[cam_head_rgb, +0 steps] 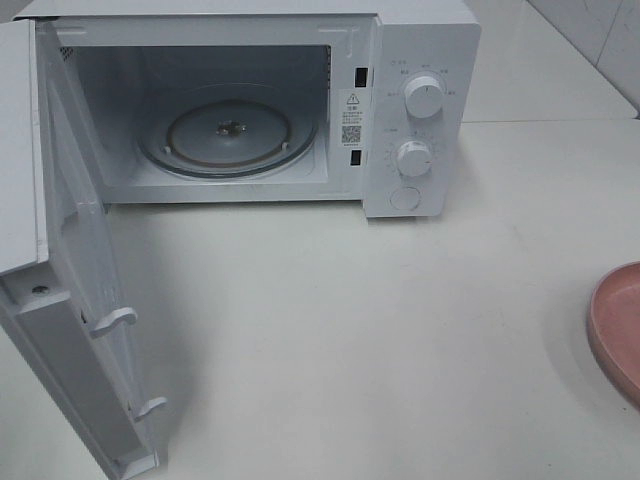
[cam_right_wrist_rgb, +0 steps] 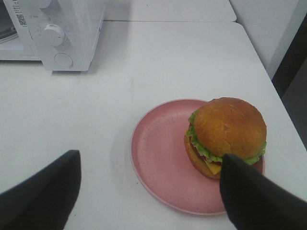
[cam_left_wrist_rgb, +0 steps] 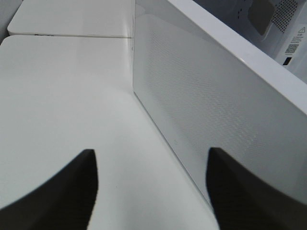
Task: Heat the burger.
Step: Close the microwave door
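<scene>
Open microwave (cam_head_rgb: pixel 300 100) on a white table (cam_head_rgb: pixel 350 330); burger (cam_right_wrist_rgb: pixel 226 136) waits on a pink plate (cam_right_wrist_rgb: pixel 163 163).

The high view shows only a sliver of the plate (cam_head_rgb: pixel 618 325) at its right edge and no burger; the right wrist view alone shows the glossy domed bun, ruffled lettuce and cheese sitting on the plate's far side. The right gripper (cam_right_wrist_rgb: pixel 148 191) hovers spread wide, one dark finger (cam_right_wrist_rgb: pixel 254 196) overlapping the burger's edge. The left gripper (cam_left_wrist_rgb: pixel 151 191), also spread and empty, faces the door's (cam_left_wrist_rgb: pixel 206 110) finely dotted mesh panel. Inside the cavity lies a round glass turntable (cam_head_rgb: pixel 228 135).
</scene>
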Motion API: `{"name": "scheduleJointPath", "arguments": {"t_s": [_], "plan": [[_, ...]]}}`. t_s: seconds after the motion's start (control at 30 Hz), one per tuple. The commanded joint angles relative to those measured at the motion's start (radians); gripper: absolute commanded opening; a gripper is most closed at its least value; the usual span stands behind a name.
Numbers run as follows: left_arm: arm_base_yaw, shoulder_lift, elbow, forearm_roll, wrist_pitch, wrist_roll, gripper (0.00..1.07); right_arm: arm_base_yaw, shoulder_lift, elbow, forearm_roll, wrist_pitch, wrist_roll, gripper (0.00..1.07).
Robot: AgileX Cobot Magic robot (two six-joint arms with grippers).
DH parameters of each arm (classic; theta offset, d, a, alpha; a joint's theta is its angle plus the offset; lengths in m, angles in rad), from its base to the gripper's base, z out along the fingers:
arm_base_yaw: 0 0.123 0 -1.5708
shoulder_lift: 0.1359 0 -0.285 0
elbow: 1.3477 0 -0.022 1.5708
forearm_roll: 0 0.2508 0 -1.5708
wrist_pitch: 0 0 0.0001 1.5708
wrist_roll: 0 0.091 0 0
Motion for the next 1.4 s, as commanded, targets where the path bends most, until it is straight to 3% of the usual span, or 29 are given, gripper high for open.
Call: {"name": "scheduleJointPath", "arguments": {"t_s": [0.03,0.07,0.1,0.13,0.43,0.7,0.9,1.17,1.23,1.3,1.33,1.4], "plan": [[0.004,0.065,-0.006,0.021,-0.057,-0.005,0.28,-0.004,-0.026,0.001,-0.003,-0.011,0.002,0.76],[0.004,0.065,-0.006,0.021,-0.057,-0.005,0.28,-0.004,-0.026,0.001,-0.003,-0.011,0.002,0.76],[0.004,0.112,0.000,0.030,-0.073,-0.005,0.08,-0.004,-0.026,0.001,-0.003,-0.011,0.002,0.76],[0.004,0.132,0.006,0.033,-0.087,-0.005,0.00,-0.004,-0.026,0.001,-0.003,-0.011,0.002,0.76],[0.004,0.207,0.137,0.058,-0.385,0.022,0.00,-0.004,-0.026,0.001,-0.003,-0.011,0.002,0.76],[0.001,0.310,0.305,0.010,-0.793,0.030,0.00,-0.004,-0.026,0.001,-0.003,-0.011,0.002,0.76],[-0.005,0.399,0.318,0.006,-0.935,0.030,0.00,-0.004,-0.026,0.001,-0.003,-0.011,0.002,0.76],[-0.122,0.576,0.318,0.071,-1.162,0.030,0.00,-0.004,-0.026,0.001,-0.003,-0.011,0.002,0.76],[-0.142,0.621,0.318,0.091,-1.199,0.020,0.00,-0.004,-0.026,0.001,-0.003,-0.011,0.002,0.76],[-0.146,0.677,0.318,0.122,-1.234,-0.044,0.00,-0.004,-0.026,0.001,-0.003,-0.011,0.002,0.76],[-0.146,0.677,0.318,0.122,-1.234,-0.044,0.00,-0.004,-0.026,0.001,-0.003,-0.011,0.002,0.76],[-0.149,0.755,0.318,0.278,-1.334,-0.177,0.00,-0.004,-0.026,0.001,-0.003,-0.011,0.002,0.76]]}}
